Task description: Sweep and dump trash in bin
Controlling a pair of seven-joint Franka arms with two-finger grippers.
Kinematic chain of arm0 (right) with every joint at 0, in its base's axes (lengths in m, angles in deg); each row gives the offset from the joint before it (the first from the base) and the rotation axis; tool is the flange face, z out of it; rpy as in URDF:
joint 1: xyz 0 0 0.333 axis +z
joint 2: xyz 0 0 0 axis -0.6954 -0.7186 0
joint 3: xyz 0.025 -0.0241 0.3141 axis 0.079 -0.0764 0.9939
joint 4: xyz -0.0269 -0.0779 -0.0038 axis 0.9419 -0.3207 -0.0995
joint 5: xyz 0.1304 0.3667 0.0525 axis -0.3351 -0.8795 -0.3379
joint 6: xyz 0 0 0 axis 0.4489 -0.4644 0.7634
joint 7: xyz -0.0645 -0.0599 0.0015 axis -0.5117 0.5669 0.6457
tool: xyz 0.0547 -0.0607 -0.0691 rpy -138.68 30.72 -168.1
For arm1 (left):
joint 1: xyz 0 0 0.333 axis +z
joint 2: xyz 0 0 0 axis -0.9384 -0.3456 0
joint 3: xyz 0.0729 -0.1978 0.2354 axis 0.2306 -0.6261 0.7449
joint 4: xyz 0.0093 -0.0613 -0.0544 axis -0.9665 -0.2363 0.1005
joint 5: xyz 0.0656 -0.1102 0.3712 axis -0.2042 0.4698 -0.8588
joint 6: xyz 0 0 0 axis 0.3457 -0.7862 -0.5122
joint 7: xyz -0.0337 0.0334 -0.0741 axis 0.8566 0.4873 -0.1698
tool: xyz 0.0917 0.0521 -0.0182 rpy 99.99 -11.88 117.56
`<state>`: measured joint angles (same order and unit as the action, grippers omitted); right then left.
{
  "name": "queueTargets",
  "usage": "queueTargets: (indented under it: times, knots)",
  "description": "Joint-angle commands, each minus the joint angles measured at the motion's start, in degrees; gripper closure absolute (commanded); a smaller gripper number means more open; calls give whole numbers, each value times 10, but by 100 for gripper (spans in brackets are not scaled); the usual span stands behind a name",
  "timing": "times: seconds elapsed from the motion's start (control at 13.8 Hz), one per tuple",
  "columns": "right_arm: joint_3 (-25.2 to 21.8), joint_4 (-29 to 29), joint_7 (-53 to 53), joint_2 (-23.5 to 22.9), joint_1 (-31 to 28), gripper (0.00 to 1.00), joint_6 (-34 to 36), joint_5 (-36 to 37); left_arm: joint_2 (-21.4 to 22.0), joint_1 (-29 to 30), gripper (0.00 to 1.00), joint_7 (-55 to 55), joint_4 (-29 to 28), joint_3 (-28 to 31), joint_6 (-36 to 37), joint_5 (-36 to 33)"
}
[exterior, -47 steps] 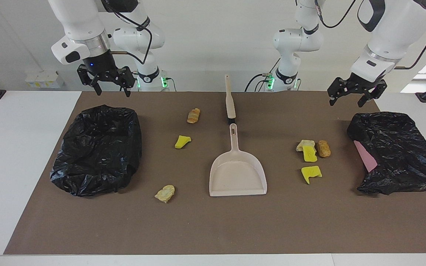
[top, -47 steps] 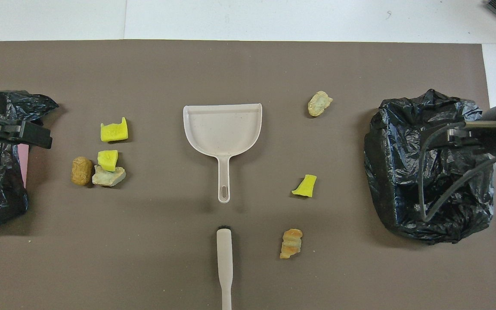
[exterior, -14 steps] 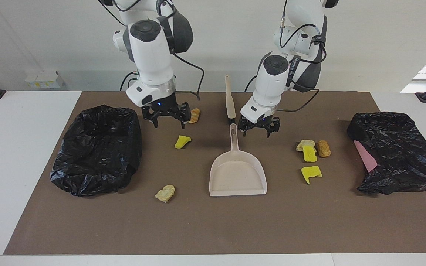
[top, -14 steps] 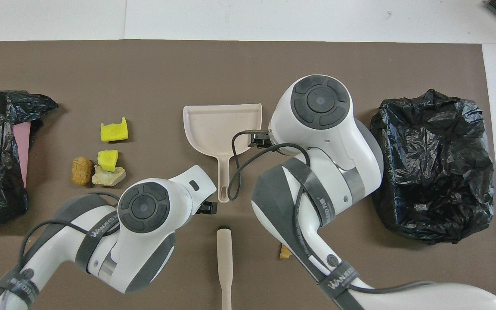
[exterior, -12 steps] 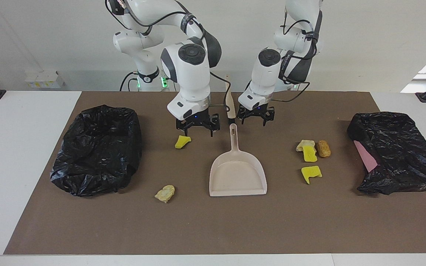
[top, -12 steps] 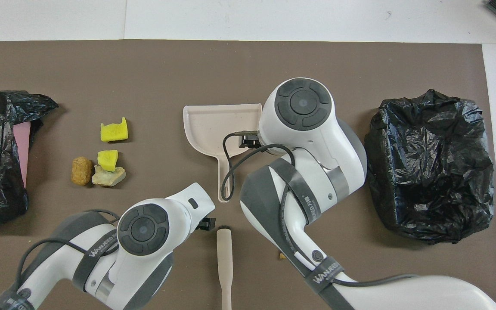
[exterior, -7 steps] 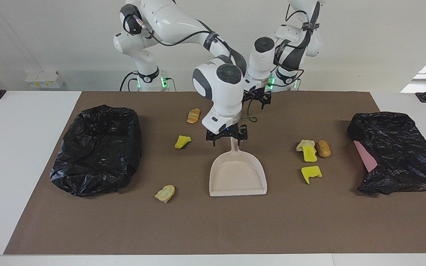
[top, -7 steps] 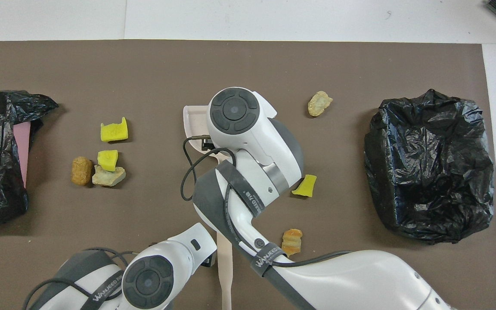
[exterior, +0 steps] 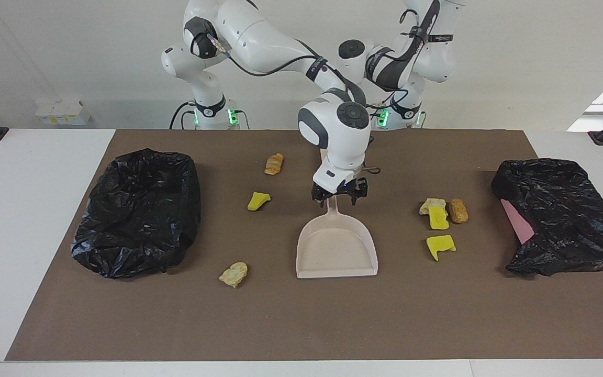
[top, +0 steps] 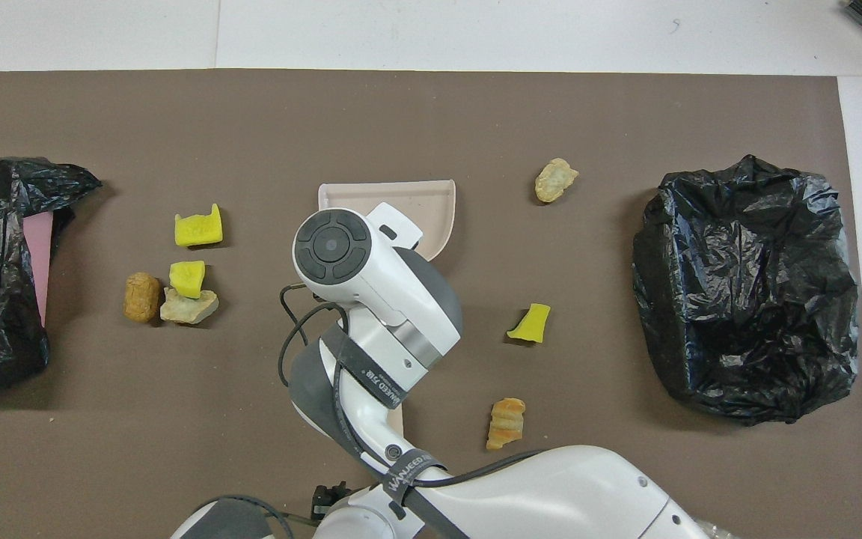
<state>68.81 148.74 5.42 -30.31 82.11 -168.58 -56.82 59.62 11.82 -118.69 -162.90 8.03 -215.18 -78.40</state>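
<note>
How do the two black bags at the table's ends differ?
The bag at the right arm's end stands open, forming a hollow; the bag at the left arm's end lies slumped, looking collapsed. Only the slumped one shows something pink. Both are crinkled, glossy black plastic on the brown mat.

Robotics lab, two white arms bolted at a white table, brown mat laid on top, staged scraps and bagged bins, bare white wall

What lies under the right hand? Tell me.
The dustpan handle runs under the open right hand. Its end nearer the robots is covered by the hand; contact cannot be told.
</note>
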Motion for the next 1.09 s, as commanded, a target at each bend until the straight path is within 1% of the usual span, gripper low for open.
queueTargets:
  times: [0.0,0.14,0.29,0.36,0.51,0.58,0.65,0.72,1.01]
  knots:
    - [0,23,-14,8,-5,11,-16,9,15,-39,0,-34,-27,11,-39,2]
    - [-1,31,-14,11,-7,15,-15,9,17,-65,0,-43,-27,11,-37,2]
    - [-1,32,-14,12,-8,27,-11,1,14,-91,0,-71,-28,11,-37,3]
    - [0,32,-14,14,-8,27,-2,-2,16,-95,0,-86,-28,11,-35,2]
    - [1,33,-16,16,-8,33,15,-9,16,-96,0,-90,-28,10,-30,3]
    - [0,33,-15,18,-10,37,18,-26,14,-96,0,-90,-28,10,-30,3]
    - [1,33,-15,22,-19,39,18,-34,13,-96,2,-89,-29,11,-28,2]
    - [2,33,-14,23,-23,41,24,-35,12,-95,9,-88,-29,11,-28,3]
    - [2,55,-14,35,-22,41,27,-62,11,-94,30,-80,-31,11,-22,2]
